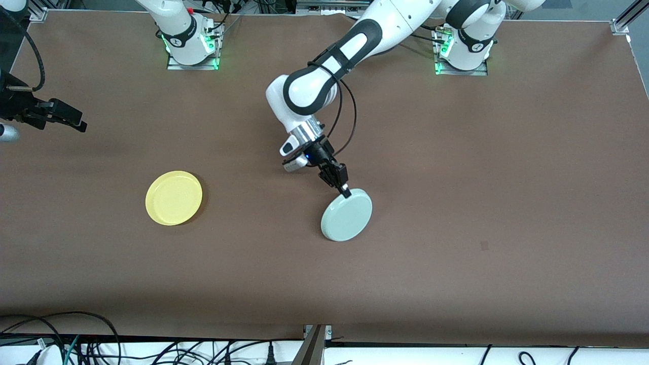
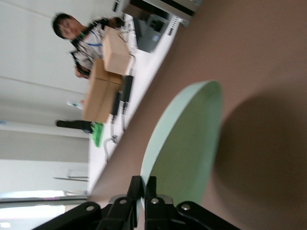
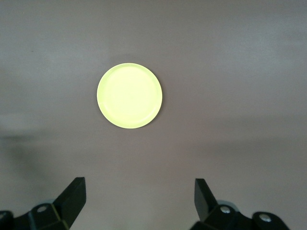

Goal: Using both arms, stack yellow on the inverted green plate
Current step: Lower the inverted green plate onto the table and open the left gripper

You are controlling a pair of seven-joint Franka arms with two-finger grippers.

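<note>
The pale green plate (image 1: 347,215) is near the table's middle, underside up, with one edge resting on the brown table (image 1: 456,152). My left gripper (image 1: 346,192) is shut on the part of its rim that lies farther from the front camera. In the left wrist view the fingers (image 2: 135,188) pinch the thin rim of the green plate (image 2: 189,143), which casts a broad shadow. The yellow plate (image 1: 174,197) lies rim up toward the right arm's end. My right gripper (image 1: 76,121) hangs open over the table by that end, and its wrist view shows the yellow plate (image 3: 129,96) ahead of the spread gripper (image 3: 139,189).
The two arm bases (image 1: 191,45) (image 1: 464,50) stand along the table edge farthest from the front camera. Cables (image 1: 76,339) and a metal bracket (image 1: 314,344) lie past the nearest edge. Cardboard boxes (image 2: 103,86) stand off the table.
</note>
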